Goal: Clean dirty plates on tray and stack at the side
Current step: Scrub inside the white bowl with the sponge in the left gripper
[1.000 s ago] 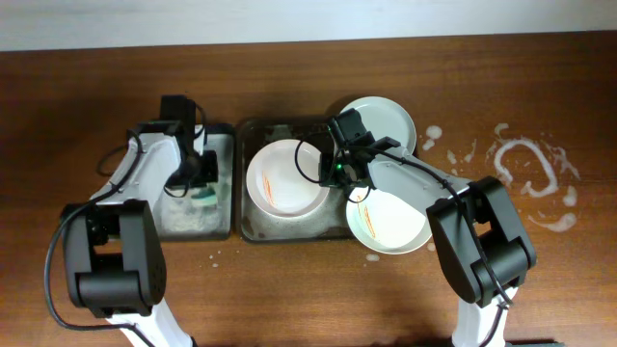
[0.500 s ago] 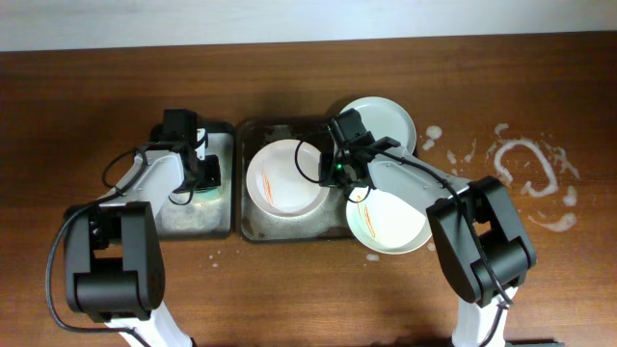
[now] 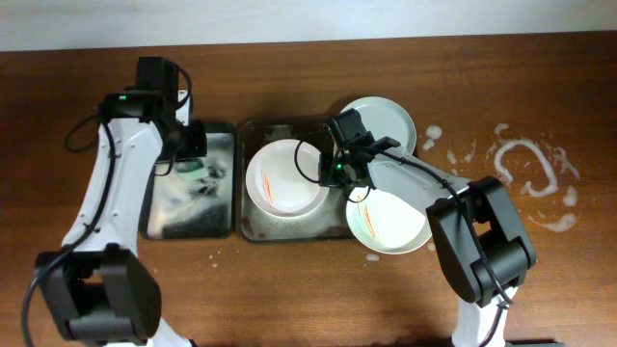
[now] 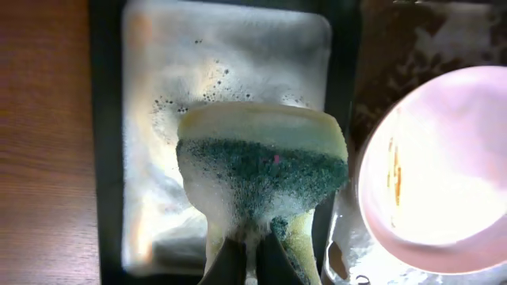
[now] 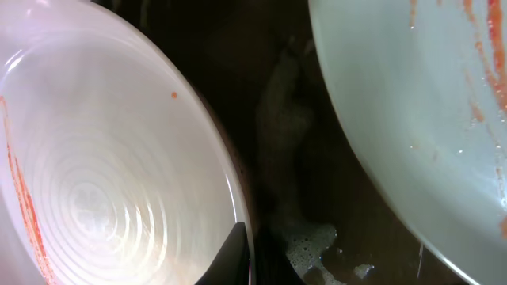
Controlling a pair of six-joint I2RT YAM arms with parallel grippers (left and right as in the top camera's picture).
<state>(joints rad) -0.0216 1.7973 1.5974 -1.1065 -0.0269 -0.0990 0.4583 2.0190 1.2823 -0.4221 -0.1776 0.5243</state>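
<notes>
Our left claw (image 4: pixel 252 241) clamped a soapy yellow-and-green sponge (image 4: pixel 261 154) — our right claw (image 5: pixel 242 252) pinched a glossy, round, red-streaked plate (image 5: pixel 103 174) by its rim.

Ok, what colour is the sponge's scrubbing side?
Dark green, on a pale yellow sponge; the left wrist view shows it best.

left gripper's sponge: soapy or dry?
Soapy. Foam clings to the sponge held in the left gripper, over the tray of suds.
</notes>
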